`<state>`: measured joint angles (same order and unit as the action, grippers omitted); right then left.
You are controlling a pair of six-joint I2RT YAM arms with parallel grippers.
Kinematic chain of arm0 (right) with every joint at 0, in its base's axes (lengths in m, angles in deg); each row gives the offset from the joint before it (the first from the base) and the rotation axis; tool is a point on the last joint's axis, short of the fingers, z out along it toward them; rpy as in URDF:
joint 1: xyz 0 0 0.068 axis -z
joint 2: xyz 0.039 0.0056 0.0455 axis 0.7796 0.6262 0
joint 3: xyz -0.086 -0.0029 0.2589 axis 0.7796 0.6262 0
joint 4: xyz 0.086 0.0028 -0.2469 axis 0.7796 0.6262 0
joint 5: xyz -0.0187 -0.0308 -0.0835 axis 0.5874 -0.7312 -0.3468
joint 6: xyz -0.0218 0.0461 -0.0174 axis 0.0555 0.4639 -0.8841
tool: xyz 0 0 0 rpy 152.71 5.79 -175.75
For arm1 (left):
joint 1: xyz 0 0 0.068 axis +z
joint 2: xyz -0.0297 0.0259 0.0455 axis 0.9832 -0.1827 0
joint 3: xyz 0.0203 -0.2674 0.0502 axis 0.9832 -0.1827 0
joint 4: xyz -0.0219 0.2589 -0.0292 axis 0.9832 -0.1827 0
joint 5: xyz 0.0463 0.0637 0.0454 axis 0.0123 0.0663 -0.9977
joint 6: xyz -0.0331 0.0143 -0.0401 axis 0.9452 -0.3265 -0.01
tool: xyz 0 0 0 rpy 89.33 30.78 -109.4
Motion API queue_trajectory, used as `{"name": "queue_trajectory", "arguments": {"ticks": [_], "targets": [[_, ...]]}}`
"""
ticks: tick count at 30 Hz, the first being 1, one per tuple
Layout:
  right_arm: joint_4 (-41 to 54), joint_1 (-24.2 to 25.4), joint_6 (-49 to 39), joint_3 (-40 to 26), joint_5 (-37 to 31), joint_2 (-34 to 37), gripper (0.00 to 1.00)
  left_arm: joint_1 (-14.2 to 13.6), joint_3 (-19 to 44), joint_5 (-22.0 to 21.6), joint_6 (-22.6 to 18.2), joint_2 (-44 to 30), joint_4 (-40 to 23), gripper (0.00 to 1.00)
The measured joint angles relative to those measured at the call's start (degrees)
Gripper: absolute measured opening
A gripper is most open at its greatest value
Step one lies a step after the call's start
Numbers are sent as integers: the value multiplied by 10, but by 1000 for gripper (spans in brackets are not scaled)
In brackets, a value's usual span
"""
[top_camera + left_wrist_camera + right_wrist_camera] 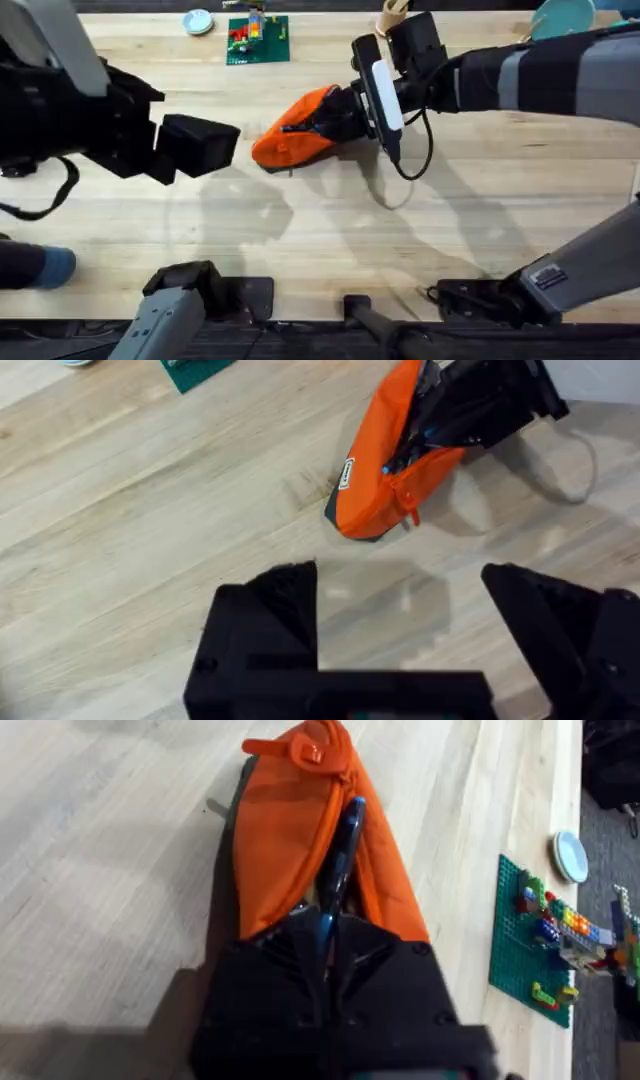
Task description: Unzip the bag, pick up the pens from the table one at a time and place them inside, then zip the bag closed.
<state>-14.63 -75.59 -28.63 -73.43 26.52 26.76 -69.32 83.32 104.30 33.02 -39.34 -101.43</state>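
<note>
The orange bag [295, 135] lies on the table [330, 230] at mid-back, its zipper open along the top. My right gripper [338, 115] is at the bag's open end. In the right wrist view it [322, 935] is shut on a dark pen [342, 840] with blue accents, and the pen's far part lies inside the bag [280, 850] opening. The orange zipper tab [300, 750] sits at the bag's far end. My left gripper [215, 145] hovers left of the bag, open and holding nothing; in its own view it [395, 580] faces the bag [380, 480].
A green brick baseplate [258, 38] with small bricks and a round lid [198, 20] lie at the table's back edge. A teal dish [563, 15] sits at the back right. Bare wood lies in front of the bag.
</note>
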Motion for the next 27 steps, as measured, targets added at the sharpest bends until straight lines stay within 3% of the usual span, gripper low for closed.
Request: {"name": "queue_trajectory", "arguments": {"ticks": [2, 7, 15, 27], "targets": [[1, 0, -2, 0, -6, 0, 262, 0, 0, 0, 0, 0, 0, 995], [-7, 0, -5, -1, -19, 0, 952, 0, 0, 0, 0, 0, 0, 995], [-9, 0, -4, -5, -24, 0, 995, 0, 0, 0, 0, 0, 0, 994], [-69, 2, 109, -4, -37, -24, 995, 0, 0, 0, 0, 0, 0, 995]]}}
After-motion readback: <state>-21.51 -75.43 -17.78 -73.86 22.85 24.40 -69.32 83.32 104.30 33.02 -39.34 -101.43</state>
